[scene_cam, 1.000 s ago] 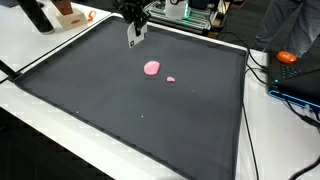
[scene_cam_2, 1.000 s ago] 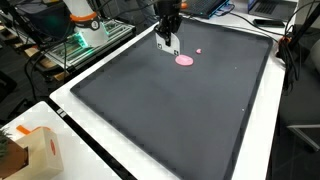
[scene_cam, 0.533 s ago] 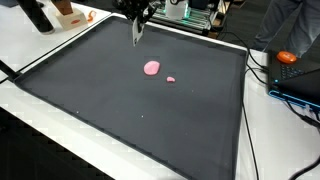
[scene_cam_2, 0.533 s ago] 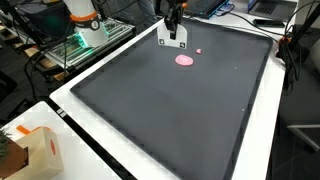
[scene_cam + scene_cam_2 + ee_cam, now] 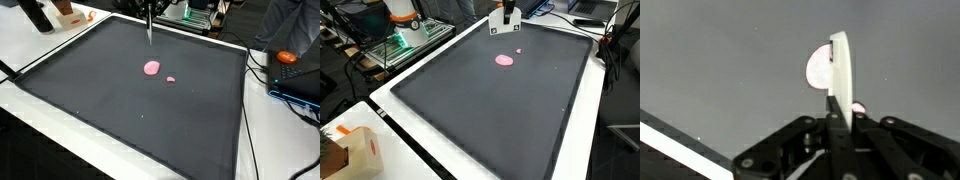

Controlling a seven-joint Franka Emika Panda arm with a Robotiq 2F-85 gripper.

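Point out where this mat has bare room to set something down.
The black mat is bare across its whole near half, from the pink disc and small pink piece to the near white border. Crowded only toward the far edge, where the gripper hangs holding a white flat piece.

The dark mat (image 5: 120, 100) on a white table (image 5: 40, 130) bears a pink disc (image 5: 151, 68) and smaller pink bit (image 5: 171, 79).

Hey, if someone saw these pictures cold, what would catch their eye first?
A big black mat covers most of the white table, and a pink blob lies toward its far side with a smaller pink bit beside it. Above the mat's far edge hangs the gripper, its fingers shut on a thin white card.
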